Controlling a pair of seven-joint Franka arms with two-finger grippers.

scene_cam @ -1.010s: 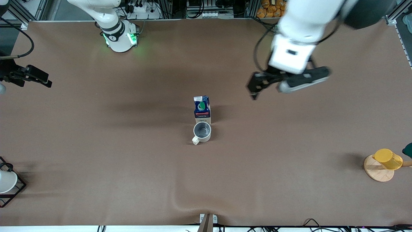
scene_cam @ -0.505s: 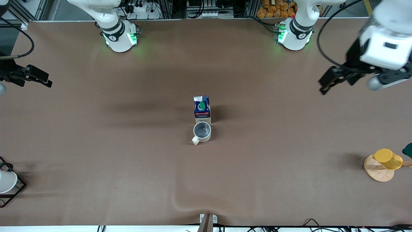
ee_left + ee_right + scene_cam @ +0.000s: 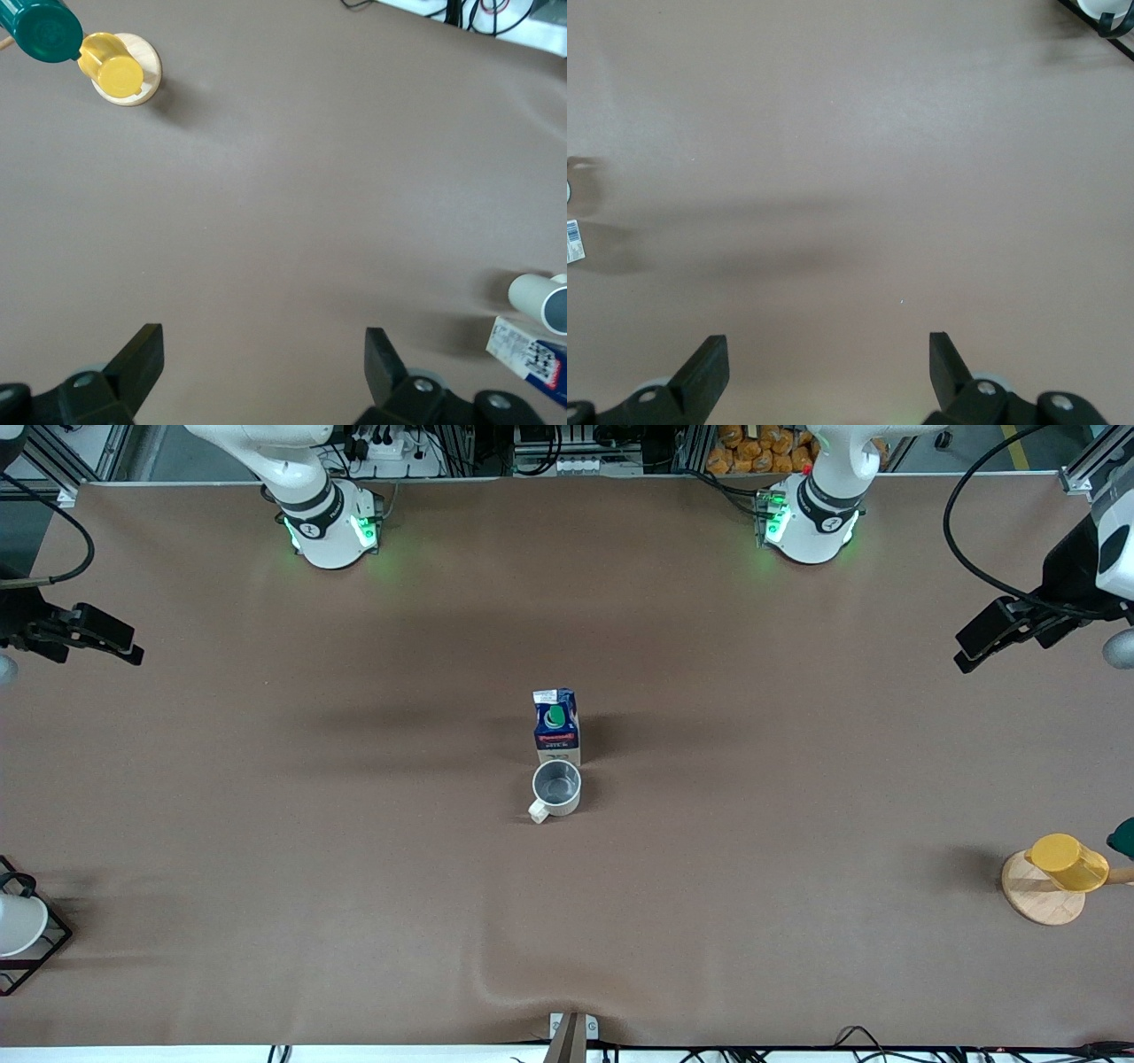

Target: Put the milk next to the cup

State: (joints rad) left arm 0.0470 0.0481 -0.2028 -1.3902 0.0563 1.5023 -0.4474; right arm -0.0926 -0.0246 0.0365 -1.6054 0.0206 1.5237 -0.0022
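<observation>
Centrally on the bench (image 3: 266, 921): milk (image 3: 556, 726), upright, touching the cup (image 3: 556, 788), which sits just nearer the front camera, handle toward the front edge. Left claw (image 3: 983, 638), fingers spread and empty, over the bench edge at the left arm's end; right claw (image 3: 97, 638), likewise spread and empty, waits over the edge at the right arm's end. Yellow cup (image 3: 1067, 862) on a wooden disc (image 3: 1036, 899), near the front corner at the left arm's end.

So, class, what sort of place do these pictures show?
Probably a robotics lab: two arm bases bolted to a brown-covered table, with aluminium framing and cables around its edge.
</observation>
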